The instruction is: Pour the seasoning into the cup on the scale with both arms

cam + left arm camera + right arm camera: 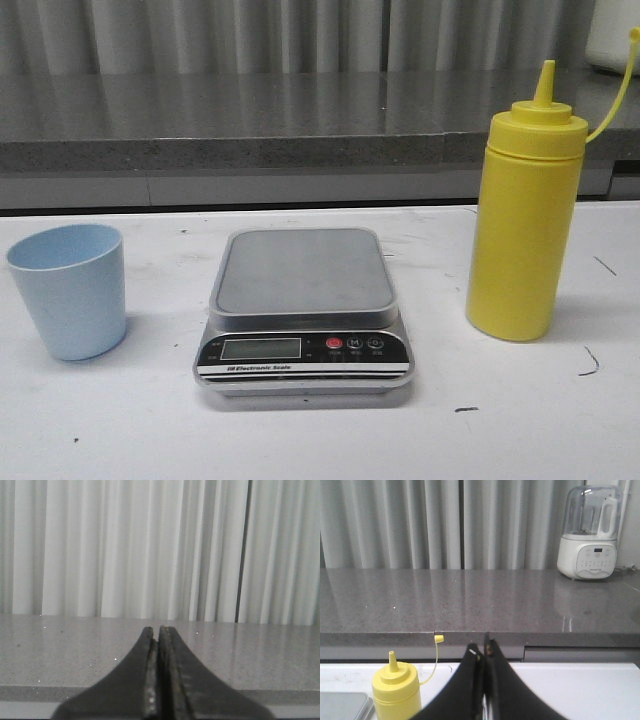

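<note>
The silver-grey scale sits mid-table with its black panel facing me and nothing on its platform. A pale blue cup stands upright on the table to its left. The yellow seasoning bottle stands upright to the right of the scale, its nozzle uncapped and the cap hanging out on its tether. The bottle also shows in the right wrist view, beside the shut right gripper, apart from it. In its own wrist view the left gripper is shut on nothing and faces the counter. Neither gripper shows in the front view.
A grey stone counter runs behind the white table, backed by a pale curtain. A white blender-like appliance stands on the counter at the far right. The scale's corner peeks into the right wrist view.
</note>
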`<state>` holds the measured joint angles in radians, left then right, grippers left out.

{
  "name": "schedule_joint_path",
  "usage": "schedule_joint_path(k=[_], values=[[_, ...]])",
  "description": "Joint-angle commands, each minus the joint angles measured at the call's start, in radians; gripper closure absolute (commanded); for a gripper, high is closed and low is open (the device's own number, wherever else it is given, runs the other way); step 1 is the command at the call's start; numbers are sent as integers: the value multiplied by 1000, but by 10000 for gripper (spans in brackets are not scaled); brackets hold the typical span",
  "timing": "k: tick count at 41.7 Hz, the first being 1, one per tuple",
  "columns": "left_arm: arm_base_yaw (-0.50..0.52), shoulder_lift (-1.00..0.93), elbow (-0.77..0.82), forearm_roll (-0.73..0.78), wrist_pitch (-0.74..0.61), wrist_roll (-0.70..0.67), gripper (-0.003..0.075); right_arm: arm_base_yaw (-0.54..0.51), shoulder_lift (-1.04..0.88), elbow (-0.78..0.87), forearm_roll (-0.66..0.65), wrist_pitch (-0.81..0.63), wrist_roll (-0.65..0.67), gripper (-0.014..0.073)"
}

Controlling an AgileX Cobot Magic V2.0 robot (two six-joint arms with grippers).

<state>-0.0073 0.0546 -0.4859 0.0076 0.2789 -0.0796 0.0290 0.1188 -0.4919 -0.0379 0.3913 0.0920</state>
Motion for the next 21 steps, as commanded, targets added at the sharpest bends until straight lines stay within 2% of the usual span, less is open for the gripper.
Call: schedule_joint_path(k=[1,6,15,21], values=[[0,99,-124,4,35,-9,740,-4,100,-110,-26,37,-9,661],[0,217,-213,4,158,-9,740,-4,218,-186,-47,159,-40,661],[0,387,-220,4,249,-9,740,-4,373,-192,-53,279,-52,661],[0,462,-220,4,289,-9,740,-4,445,-192,-53,303,-52,661]])
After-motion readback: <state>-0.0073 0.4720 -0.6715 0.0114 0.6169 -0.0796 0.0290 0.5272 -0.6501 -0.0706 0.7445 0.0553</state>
